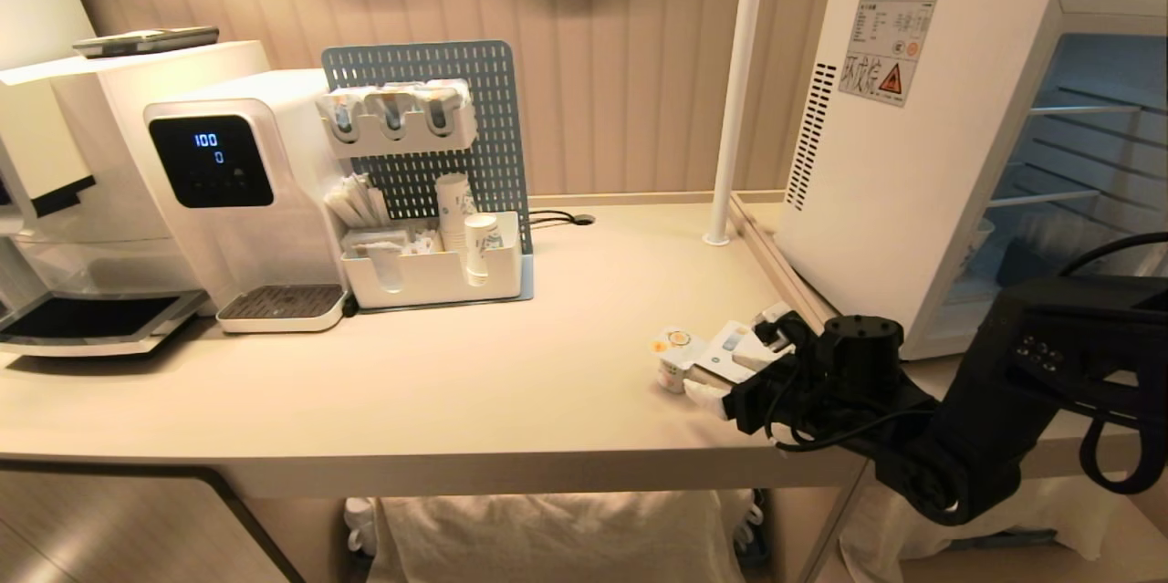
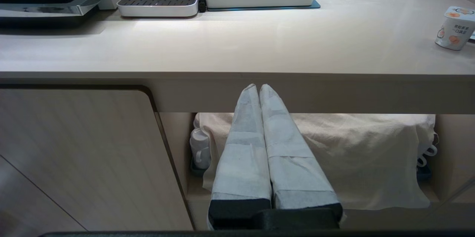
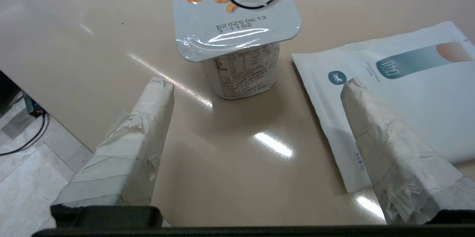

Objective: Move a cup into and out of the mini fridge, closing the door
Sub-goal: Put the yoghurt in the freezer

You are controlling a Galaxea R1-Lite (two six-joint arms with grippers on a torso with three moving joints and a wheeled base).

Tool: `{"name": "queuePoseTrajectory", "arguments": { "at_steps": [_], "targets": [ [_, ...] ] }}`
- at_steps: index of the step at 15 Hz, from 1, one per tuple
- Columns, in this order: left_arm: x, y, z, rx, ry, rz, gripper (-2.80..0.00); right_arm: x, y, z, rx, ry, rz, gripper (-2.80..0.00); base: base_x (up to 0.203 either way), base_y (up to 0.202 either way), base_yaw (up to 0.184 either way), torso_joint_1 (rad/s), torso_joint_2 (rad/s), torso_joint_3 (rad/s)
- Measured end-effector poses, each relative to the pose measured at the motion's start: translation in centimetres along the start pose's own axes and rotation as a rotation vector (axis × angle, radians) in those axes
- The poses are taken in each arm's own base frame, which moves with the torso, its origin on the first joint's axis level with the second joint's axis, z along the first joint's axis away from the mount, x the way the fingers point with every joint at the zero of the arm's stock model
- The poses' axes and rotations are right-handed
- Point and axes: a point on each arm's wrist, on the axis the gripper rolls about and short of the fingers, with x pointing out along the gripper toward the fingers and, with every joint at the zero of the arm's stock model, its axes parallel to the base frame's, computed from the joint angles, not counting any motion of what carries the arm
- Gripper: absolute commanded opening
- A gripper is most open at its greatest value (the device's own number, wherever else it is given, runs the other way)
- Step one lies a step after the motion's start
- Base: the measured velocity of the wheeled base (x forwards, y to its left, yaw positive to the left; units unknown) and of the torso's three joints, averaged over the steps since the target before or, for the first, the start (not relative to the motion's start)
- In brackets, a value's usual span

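Two tools in view. Right tool (image 3: 256, 85) sits low over the table (image 1: 511, 364), near its front edge, fingers spread wide and holding nothing. Right-wrist view: the cup (image 3: 237, 33) stands upright on the table just beyond the fingertips, in line with the gap between them, touching neither. Foil lid sealed, peach print and a date code on top. One finger (image 3: 386, 144) lies over a flat white packet (image 3: 419, 92) that rests on the table just beside the cup; contact between packet and cup cannot be told.

Head view: cup (image 1: 673, 357) stands right of table centre, near the front edge, with the right tool (image 1: 721, 373) just beside it and the black arm reaching in from the right. Fridge (image 1: 912, 154) stands on the right, well behind the cup, vented side with warning sticker facing the camera. Its interior is exposed, wire shelves visible; the door itself is not in view.

Left tool (image 2: 259, 88) hangs below the table front, fingers pressed together, empty. Behind it, under the table, pale cloth (image 2: 371, 155).

Left end of table: water dispenser (image 1: 237, 200) with lit display, and a pegboard rack (image 1: 438, 191) holding paper cups (image 1: 465, 227).
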Motion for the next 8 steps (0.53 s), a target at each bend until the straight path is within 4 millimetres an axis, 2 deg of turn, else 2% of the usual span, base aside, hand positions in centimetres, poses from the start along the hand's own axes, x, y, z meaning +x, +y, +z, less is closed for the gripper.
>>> {"name": "queuePoseTrajectory", "arguments": {
  "at_steps": [8],
  "targets": [
    [0.0, 0.0, 0.0, 0.0, 0.0, -0.001, -2.8, 3.0, 0.2, 1.6, 0.0, 0.043, 0.008, 0.0, 0.0, 0.0, 0.0, 0.0, 0.0, 0.0]
  ]
}}
